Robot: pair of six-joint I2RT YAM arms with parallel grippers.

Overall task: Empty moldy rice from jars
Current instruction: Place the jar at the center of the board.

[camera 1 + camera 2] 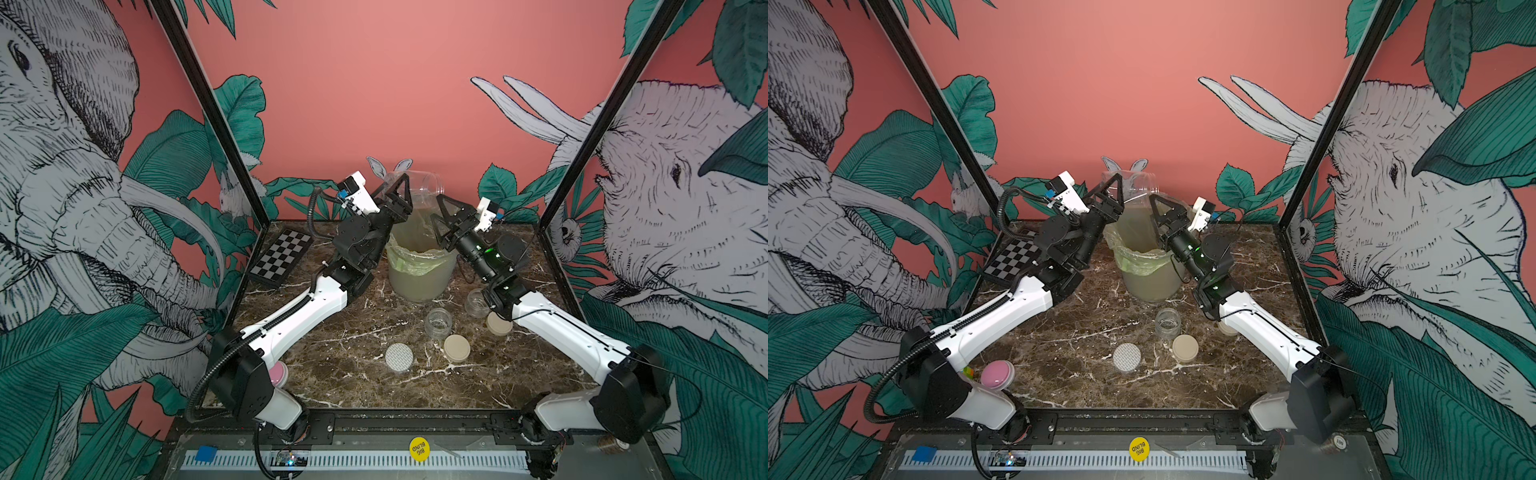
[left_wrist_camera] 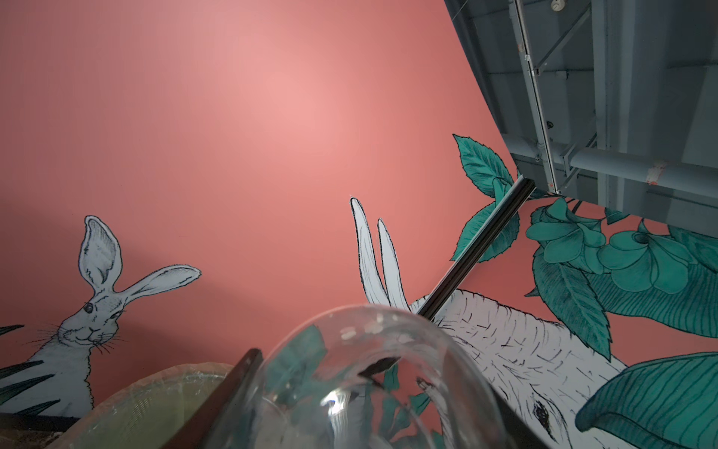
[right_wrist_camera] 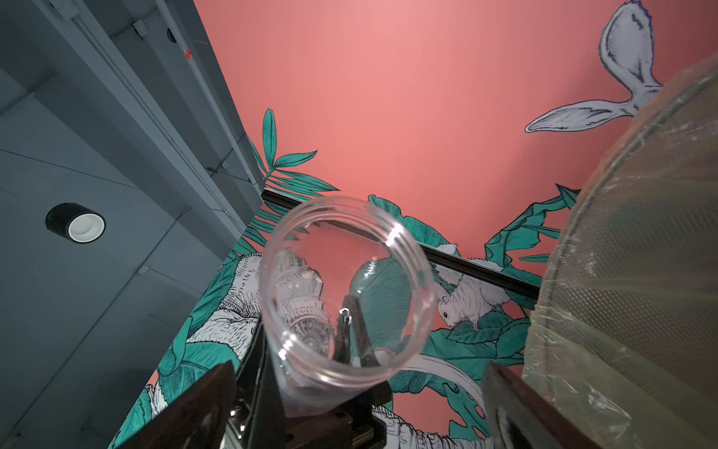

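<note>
Top views both give us the brown marble-look table and, toward its back wall, the big translucent bin w/ a green-tinted bag, our landmark. Both arms reach up to the bin, one from each side. The left gripper is above the bin's rim, jaws pinching the tall clear round jar across its body. The right gripper hangs just beside the jar's mouth, over the bin's right edge, jaws spread wide and holding nothing.

The jar is lidless and sits over the bin opening. Its long axis is approx. level and runs across the bin, mouth toward the right gripper. The right wrist view looks straight into that mouth.

In front of the bin stands one squat clear jar. A second squat jar is half behind the right arm. Both are open and look empty. Further in front lie the white dotted flat lid, a plain beige lid and another beige lid.

The moldy rice shows only as a few pale specks stuck inside the held jar's wall. Whether the rest lies in the bin we can't tell, since the bag is too cloudy.

We judge the jar light now, stiff but thin-walled, and smooth, i.e. slippery. A mid-body pinch as here suits it better than the threaded neck. The mouth prob. needs tipping down toward the bin for the last grains to drop.
</note>
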